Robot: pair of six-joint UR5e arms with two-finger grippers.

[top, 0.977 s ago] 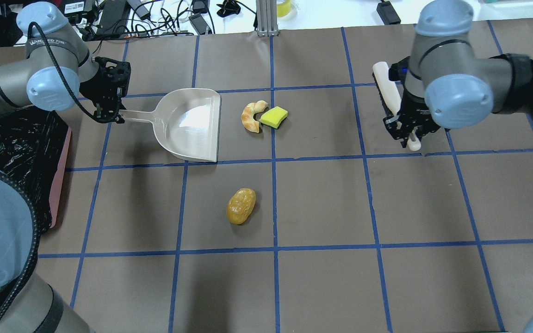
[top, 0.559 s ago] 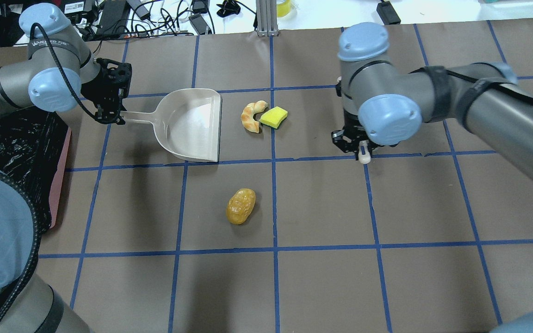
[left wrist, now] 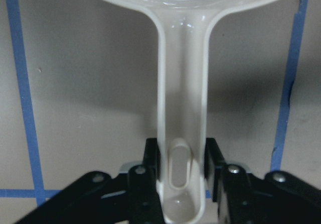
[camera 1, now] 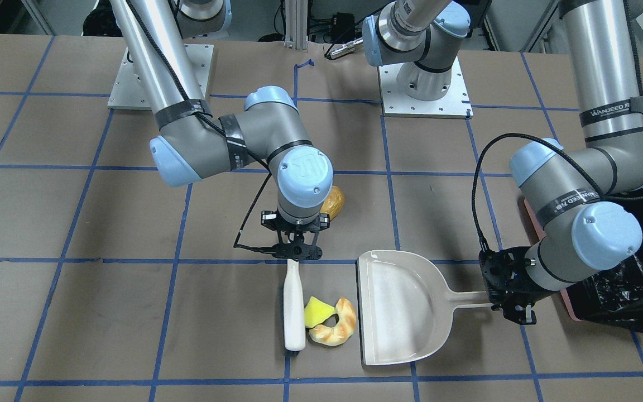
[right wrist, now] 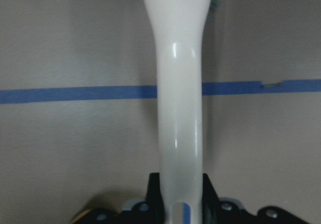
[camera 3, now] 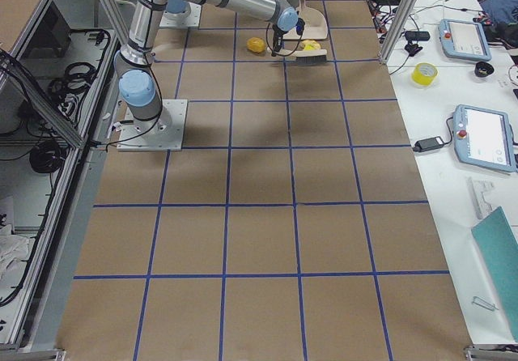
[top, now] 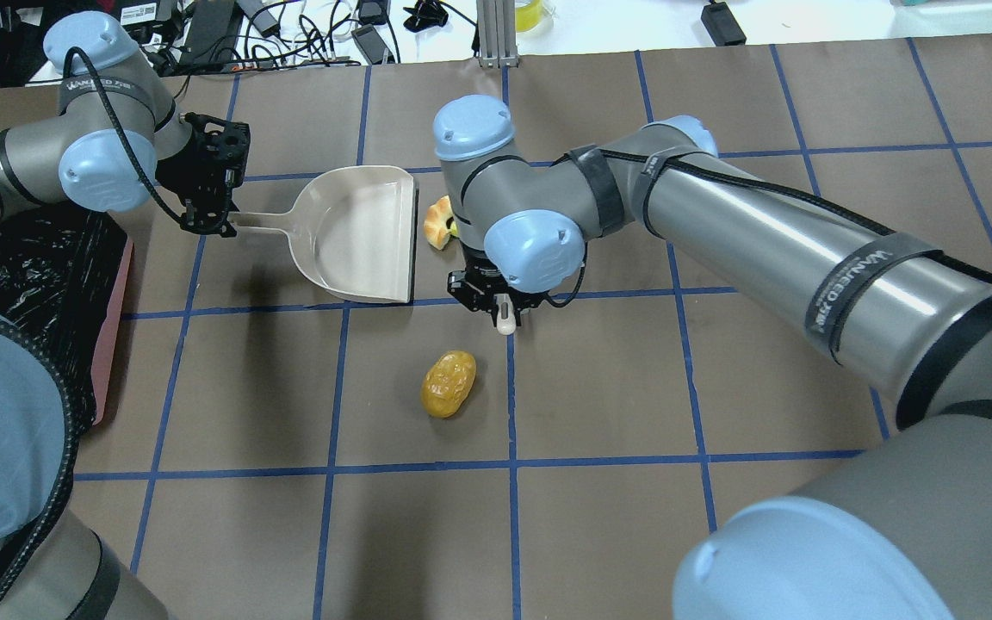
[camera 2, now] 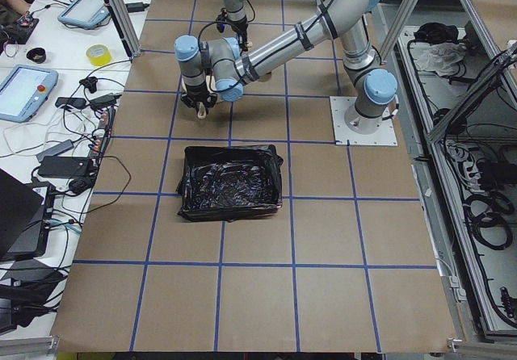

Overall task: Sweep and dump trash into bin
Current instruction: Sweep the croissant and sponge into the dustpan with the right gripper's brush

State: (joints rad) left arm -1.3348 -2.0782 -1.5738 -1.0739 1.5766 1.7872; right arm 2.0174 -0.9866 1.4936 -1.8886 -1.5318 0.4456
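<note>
Table: brown paper sheet beneath me, filling most of every frame.
Markings: blue tape lines cut it into large squares.
Far edge: aluminium post at top centre of the overhead view, tangled black cables to its left (quite a nest).
Side bench: white bench along the right edge, carrying a yellow tape roll and a grey tablet.
Light: even, with soft shadows.

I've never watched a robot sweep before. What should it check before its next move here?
1. Grip of right gripper on brush: ok.
2. Grip of left gripper on dustpan: ok.
3. Dustpan's mouth faces yellow wedge and croissant piece: ok.
4. Those two lie between brush and dustpan: ok.
5. Is potato lump in this sweep's path: not ok, it lies apart.
6. Contact of brush with table: cannot tell.
</note>
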